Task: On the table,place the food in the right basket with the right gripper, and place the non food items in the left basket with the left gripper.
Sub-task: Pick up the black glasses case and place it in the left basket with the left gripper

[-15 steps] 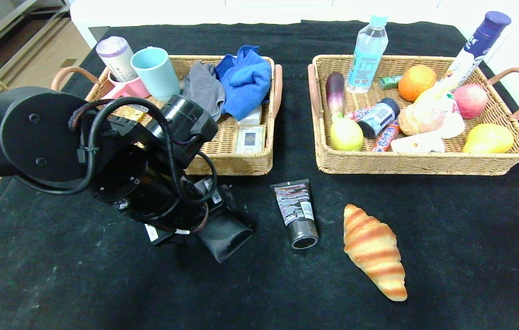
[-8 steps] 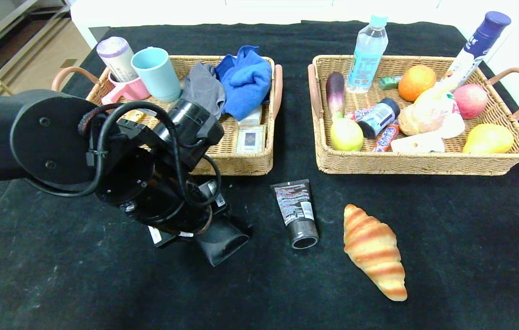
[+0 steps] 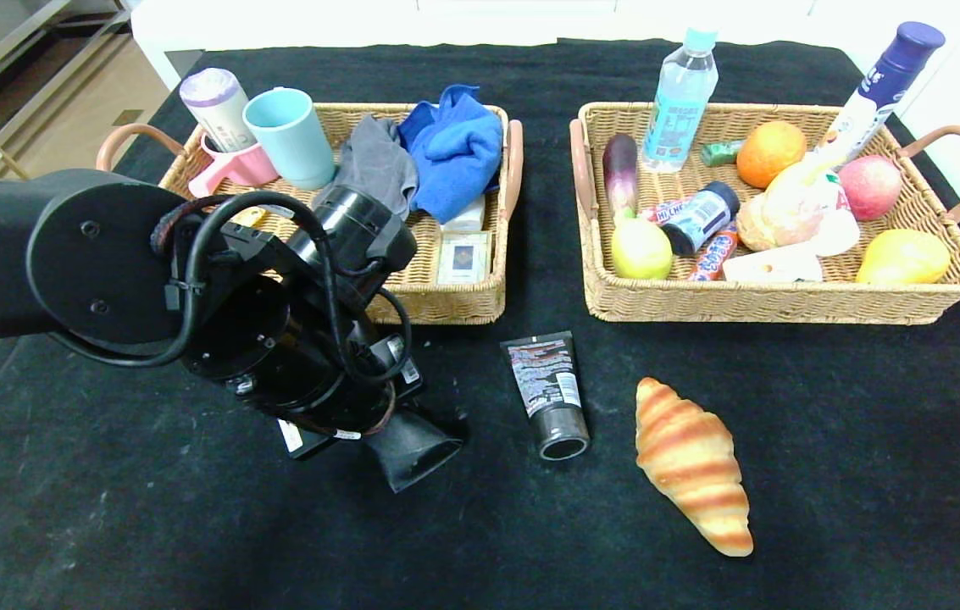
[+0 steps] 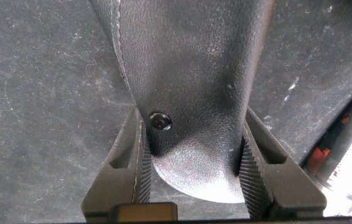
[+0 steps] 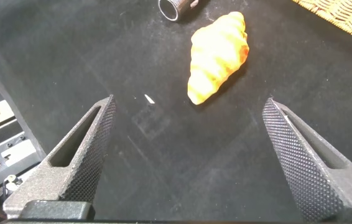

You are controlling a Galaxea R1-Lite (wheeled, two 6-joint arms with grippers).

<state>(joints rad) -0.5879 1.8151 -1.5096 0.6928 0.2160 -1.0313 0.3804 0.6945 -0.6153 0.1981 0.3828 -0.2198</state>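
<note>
Left end effector [image 3: 412, 445] low, gripping pouch [image 4: 188, 93].

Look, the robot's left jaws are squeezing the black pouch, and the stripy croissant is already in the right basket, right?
Not quite. The head view shows the croissant lying on the table, outside the right basket. The left gripper does squeeze the black pouch.

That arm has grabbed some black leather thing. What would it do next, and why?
Probably lift it. The left gripper is shut on the black pouch, which is low over the table. It isn't food, so after rising it should swing toward the left basket, whose wall it must clear.
</note>
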